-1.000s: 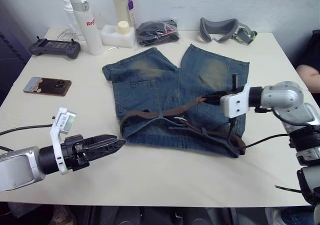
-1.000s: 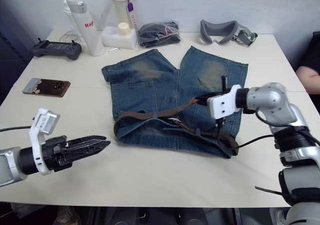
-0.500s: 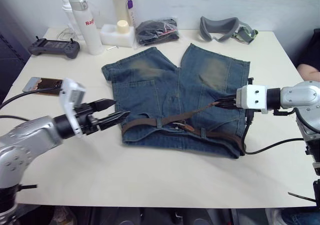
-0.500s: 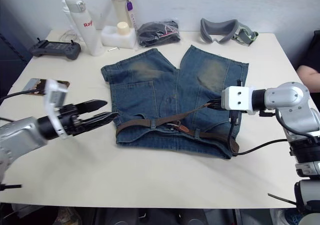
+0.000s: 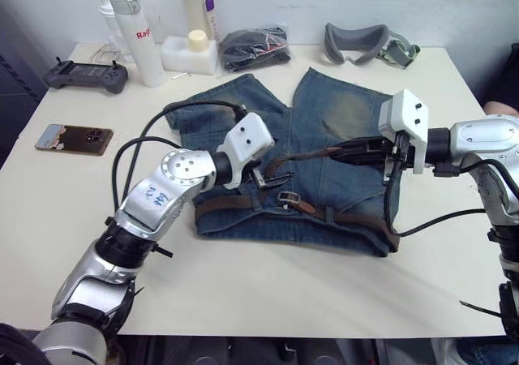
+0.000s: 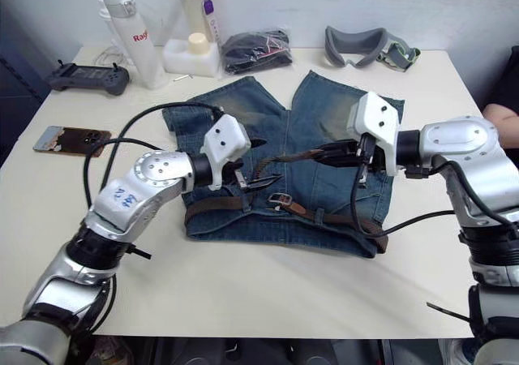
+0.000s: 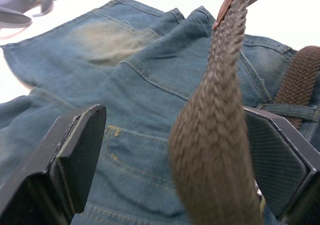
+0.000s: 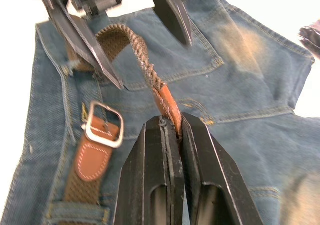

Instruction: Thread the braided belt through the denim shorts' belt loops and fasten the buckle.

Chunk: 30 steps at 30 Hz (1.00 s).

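- Braided belt (image 5: 304,156): centre of frame, lying along the waistband of the denim shorts (image 5: 332,130) on the desk (image 5: 243,276); free end lifted, buckle (image 6: 281,199) resting on the denim.
- Handling, judged: soft, limp, light, grippy weave; the stiffer leather tip (image 8: 167,102) is the best hold.
- Right end effector (image 8: 170,127): clamped on that tip.
- Left end effector (image 7: 165,150): fingers apart, straddling the strap.
- Writing: red "Ra…" on white bottle (image 5: 134,32), upper left.

The braided belt (image 5: 340,216) vanishes under the denim shorts (image 5: 324,122) at the waistband's right end.
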Each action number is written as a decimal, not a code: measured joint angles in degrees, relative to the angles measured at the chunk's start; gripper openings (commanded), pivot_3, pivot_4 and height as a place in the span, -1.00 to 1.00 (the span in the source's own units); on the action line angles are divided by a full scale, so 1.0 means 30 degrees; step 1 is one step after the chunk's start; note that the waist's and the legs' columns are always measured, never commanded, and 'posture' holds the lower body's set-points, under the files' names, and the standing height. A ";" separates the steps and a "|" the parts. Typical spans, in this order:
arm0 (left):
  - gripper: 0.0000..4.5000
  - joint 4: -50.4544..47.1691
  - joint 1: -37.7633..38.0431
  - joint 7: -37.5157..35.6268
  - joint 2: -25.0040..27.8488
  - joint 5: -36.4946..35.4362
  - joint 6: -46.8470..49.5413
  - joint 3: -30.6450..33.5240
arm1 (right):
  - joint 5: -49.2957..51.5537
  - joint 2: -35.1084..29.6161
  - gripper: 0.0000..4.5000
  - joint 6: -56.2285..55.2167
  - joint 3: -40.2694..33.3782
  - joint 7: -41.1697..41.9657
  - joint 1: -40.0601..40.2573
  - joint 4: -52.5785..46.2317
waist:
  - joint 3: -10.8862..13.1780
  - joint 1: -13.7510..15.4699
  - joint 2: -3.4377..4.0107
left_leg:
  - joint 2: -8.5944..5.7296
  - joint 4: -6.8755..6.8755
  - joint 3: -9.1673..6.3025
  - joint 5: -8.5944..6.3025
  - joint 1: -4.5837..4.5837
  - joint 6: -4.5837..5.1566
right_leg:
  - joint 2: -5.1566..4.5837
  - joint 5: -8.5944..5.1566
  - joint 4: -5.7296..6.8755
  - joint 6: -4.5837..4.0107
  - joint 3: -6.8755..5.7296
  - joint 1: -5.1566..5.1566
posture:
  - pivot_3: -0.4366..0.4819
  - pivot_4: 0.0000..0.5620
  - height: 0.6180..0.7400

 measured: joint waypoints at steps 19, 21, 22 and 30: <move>-0.54 0.0296 -0.0138 -0.2297 -0.1623 0.1997 -0.1019 0.0718 | -0.1360 0.0003 -1.00 -0.0688 -0.0029 0.0076 0.0389 0.0377 | 0.0002 -0.0051 -0.0004 | -0.0018 0.0079 0.0108 0.0000 0.0084 0.0029 | 0.0028 0.0022 0.0140 0.0037 0.0302 0.0002 | -0.05 -0.47 0.98; -0.65 0.0281 -0.0138 -0.2485 -0.1646 0.2131 -0.1020 0.0784 | -0.1510 0.0003 -1.00 -0.0720 -0.0028 0.0168 0.0396 0.0542 | 0.0002 -0.0041 -0.0004 | -0.0021 0.0083 0.0112 -0.0001 0.0086 0.0030 | 0.0030 0.0022 0.0144 0.0038 0.0304 0.0002 | -0.05 -0.47 0.98; -0.77 0.0282 -0.0138 -0.2570 -0.1698 0.2217 -0.1021 0.0784 | -0.1553 0.0002 -1.00 -0.0749 -0.0028 0.0225 0.0404 0.0586 | 0.0002 -0.0038 -0.0004 | -0.0023 0.0084 0.0113 -0.0001 0.0087 0.0031 | 0.0033 0.0023 0.0146 0.0038 0.0304 0.0002 | -0.05 -0.47 0.98; -0.97 0.0683 -0.0157 -0.3130 -0.2078 0.3443 -0.1586 0.0543 | -0.1714 0.0028 -1.00 -0.0594 -0.0028 0.0251 0.0405 0.0755 | 0.0002 -0.0047 -0.0004 | -0.0019 0.0084 0.0129 -0.0002 0.0101 0.0032 | 0.0036 0.0023 0.0160 0.0038 0.0316 0.0002 | -0.05 -0.47 0.98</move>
